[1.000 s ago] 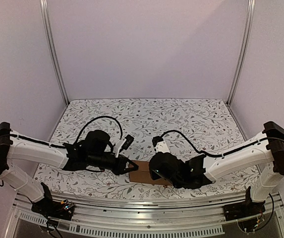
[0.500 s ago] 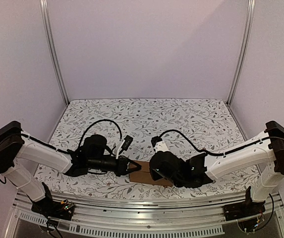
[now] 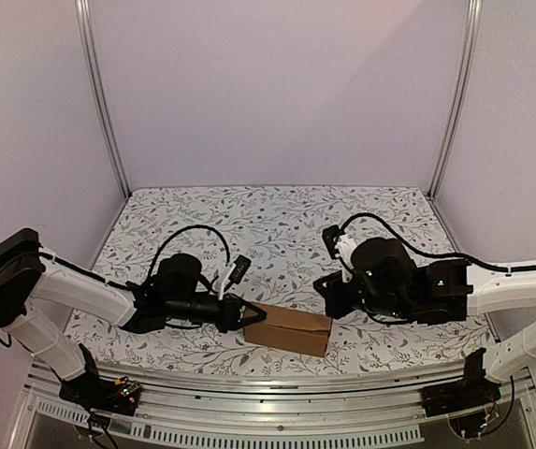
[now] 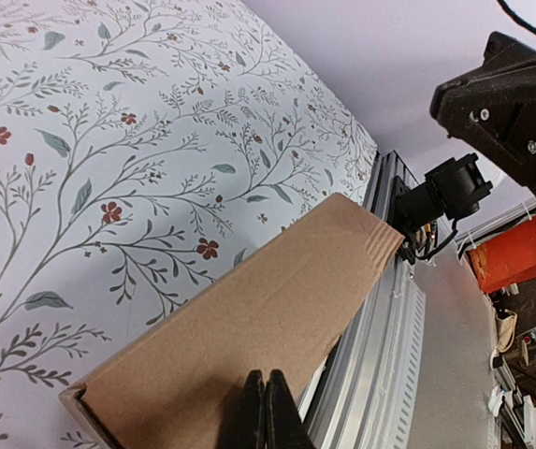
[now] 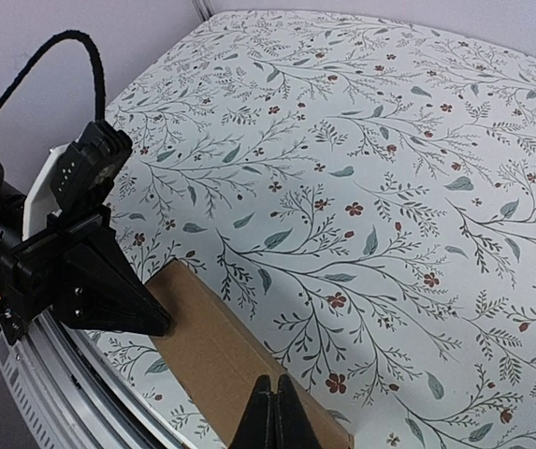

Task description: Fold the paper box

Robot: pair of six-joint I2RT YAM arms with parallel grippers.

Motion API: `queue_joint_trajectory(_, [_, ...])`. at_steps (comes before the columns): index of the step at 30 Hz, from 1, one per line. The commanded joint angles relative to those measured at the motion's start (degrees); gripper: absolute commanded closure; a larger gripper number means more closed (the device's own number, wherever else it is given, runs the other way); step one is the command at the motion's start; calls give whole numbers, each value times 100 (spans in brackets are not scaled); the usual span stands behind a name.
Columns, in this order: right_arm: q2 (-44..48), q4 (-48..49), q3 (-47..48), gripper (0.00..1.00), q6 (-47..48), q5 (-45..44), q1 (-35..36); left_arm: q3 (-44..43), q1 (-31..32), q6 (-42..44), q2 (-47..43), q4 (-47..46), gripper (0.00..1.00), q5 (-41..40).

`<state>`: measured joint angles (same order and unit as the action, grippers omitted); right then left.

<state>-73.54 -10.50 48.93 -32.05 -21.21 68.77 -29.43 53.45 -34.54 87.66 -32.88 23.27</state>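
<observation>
Brown paper box lies lower centre on floral table. Jaws together, left gripper touches its left end; right gripper, likewise together, holds nothing, centre-right.

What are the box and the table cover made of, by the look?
The paper box: brown cardboard, matte and unprinted, with fine crease ridges at its far corner in the left wrist view. The table cover: a white sheet printed with a floral pattern, low sheen, lying flat. It could be cloth or vinyl; the look leaves that open.
</observation>
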Motion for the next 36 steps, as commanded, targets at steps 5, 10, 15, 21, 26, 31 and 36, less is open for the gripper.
queue_joint_trajectory(5, [805,302,-1157,100,-234,1601,-547,77,-28,27,76,799,100,-174])
queue_joint_trajectory(10, [938,975,-2080,100,-771,1857,-616,39,-28,32,84,840,100,-186])
queue_joint_trajectory(15, [846,1388,-2442,100,-1112,1863,-622,-13,-28,36,158,871,100,-194])
queue_joint_trajectory(21, [1378,1072,-2217,100,-838,1678,-624,-23,-19,30,148,904,100,-204])
queue_joint_trajectory(26, [1601,678,-1708,100,-439,1715,-624,-18,-19,19,112,937,100,-235])
queue_joint_trajectory(31, [1499,667,-1410,100,-200,1910,-624,-1,-19,29,76,959,100,-272])
queue_joint_trajectory(36, [962,941,-1606,100,-297,1973,-625,-1,-19,29,76,975,100,-279])
